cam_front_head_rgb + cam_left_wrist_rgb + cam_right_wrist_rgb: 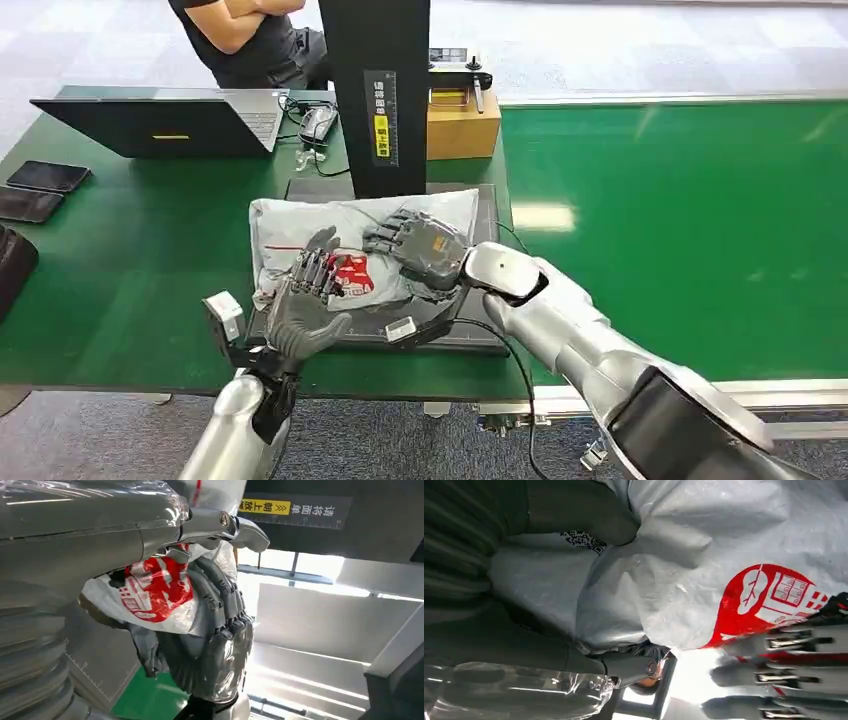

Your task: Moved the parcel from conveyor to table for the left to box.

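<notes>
Both our hands on the grey parcel lying on a dark platform over the green table, left hand fingers extended at its red-printed edge, right hand clutching the bag, wrist views adding crinkled plastic, beyond, laptop, cardboard box, seated person, green conveyor.

Laptop open, far left; two phones near edge; cardboard box behind black post; person seated behind.
</notes>
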Motion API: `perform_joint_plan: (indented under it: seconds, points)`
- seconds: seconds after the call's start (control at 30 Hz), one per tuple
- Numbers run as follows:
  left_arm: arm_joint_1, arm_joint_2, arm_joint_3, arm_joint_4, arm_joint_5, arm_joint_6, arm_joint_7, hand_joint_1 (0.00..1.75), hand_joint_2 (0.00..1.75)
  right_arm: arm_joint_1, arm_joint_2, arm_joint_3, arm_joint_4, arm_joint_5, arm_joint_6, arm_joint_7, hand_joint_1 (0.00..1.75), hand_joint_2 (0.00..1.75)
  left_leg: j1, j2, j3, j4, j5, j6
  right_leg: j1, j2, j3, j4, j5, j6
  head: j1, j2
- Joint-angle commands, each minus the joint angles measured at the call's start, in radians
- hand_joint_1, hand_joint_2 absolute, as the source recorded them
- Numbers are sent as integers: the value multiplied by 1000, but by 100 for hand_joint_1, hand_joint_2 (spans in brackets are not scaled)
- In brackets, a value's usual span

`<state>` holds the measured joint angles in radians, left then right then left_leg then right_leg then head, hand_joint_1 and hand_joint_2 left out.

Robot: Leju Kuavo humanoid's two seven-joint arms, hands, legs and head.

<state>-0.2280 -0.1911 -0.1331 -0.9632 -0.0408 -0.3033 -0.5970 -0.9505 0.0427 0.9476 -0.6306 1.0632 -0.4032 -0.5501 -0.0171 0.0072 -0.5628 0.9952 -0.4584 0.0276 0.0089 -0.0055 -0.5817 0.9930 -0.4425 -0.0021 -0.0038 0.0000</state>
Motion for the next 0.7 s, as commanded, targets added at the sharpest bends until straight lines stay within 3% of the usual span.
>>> perform_joint_plan:
  seconds: [0.03, 0.13, 0.37, 0.5, 0.57, 0.63, 0.7]
  points:
    - [-43, 25, -24, 84, 5, -1, -1, 0, 175, -38, 15, 85, 45, -10, 12, -2, 175, 175, 1, 0, 2, -1, 0, -4, 0, 1, 2, -1, 0, 1, 0, 0]
    - [-36, 28, -27, 79, 9, 7, -4, 0, 175, -36, 33, 108, 91, -16, 50, 17, 175, 175, 0, 0, 1, -1, 0, -2, 0, 1, 1, 0, 0, 1, 0, 0]
    - [-19, 34, -24, 59, 7, 10, 6, 0, 175, -69, 53, 165, 228, -15, 274, 128, 175, 175, 1, 0, 2, -1, 0, -3, 0, 1, 2, -1, 0, 1, 0, 0]
    - [-17, 26, -25, 55, 6, 9, 14, 0, 175, -83, 41, 179, 252, -1, 297, 183, 175, 175, 1, -1, 2, -1, 0, -3, 0, 1, 1, -1, 0, 1, 0, 0]
    - [-18, 21, -25, 53, 5, 8, 20, 0, 175, -75, 20, 164, 236, -7, 240, 196, 0, 175, 1, -2, 1, -1, 0, -3, 0, -1, 2, -1, 0, 1, 0, 0]
    - [-21, 18, -26, 54, 4, 7, 23, 0, 175, -64, 4, 144, 217, -16, 164, 196, 0, 175, 1, -3, 2, -2, 1, -3, 0, -2, 3, -1, 0, 2, 0, 0]
    - [-21, 17, -26, 55, 4, 7, 23, 0, 175, -63, 3, 144, 217, -16, 162, 195, 0, 175, 0, -2, 1, 0, 0, -2, 0, -1, 1, 0, 0, 1, 0, 0]
